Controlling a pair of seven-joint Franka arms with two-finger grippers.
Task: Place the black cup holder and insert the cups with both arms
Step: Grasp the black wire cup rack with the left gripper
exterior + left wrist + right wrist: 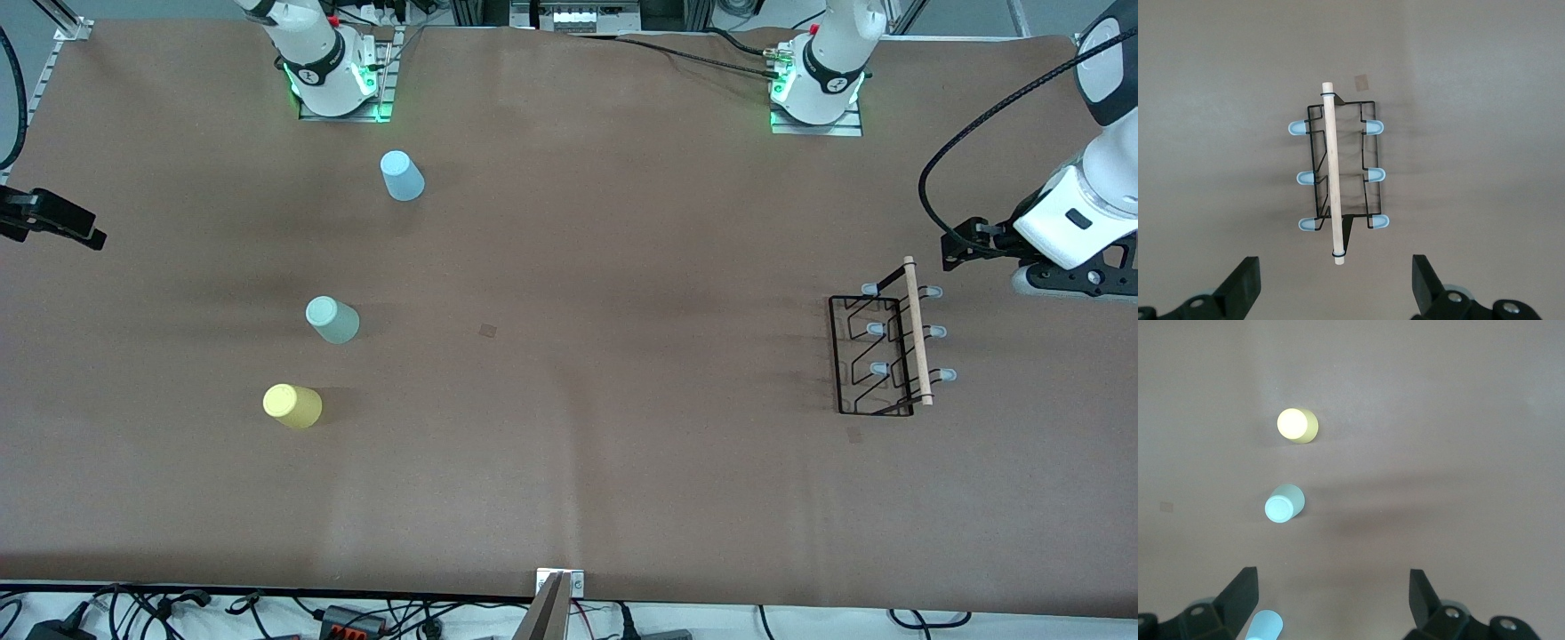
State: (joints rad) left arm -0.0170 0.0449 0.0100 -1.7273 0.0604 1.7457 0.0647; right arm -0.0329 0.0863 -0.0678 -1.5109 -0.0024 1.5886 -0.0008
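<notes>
The black cup holder (916, 333) stands on the table toward the left arm's end, its wooden rod on top and pale blue prong tips on both sides. In the left wrist view it (1333, 173) lies ahead of my open, empty left gripper (1335, 285). The left gripper (960, 244) hangs in the air beside the holder. The light blue cup (402, 176), mint cup (332, 321) and yellow cup (292, 405) stand apart toward the right arm's end. My right gripper (1331, 597) is open and empty, high over the table by the blue cup (1265, 627), with the mint cup (1283, 504) and yellow cup (1297, 425) ahead of it. In the front view the right gripper (84, 233) shows at the edge.
The arm bases (338, 84) (818, 93) stand along the edge farthest from the front camera. Small square marks (487, 330) (853, 434) lie on the brown table cover. Cables and a metal post (556, 604) run along the edge nearest the front camera.
</notes>
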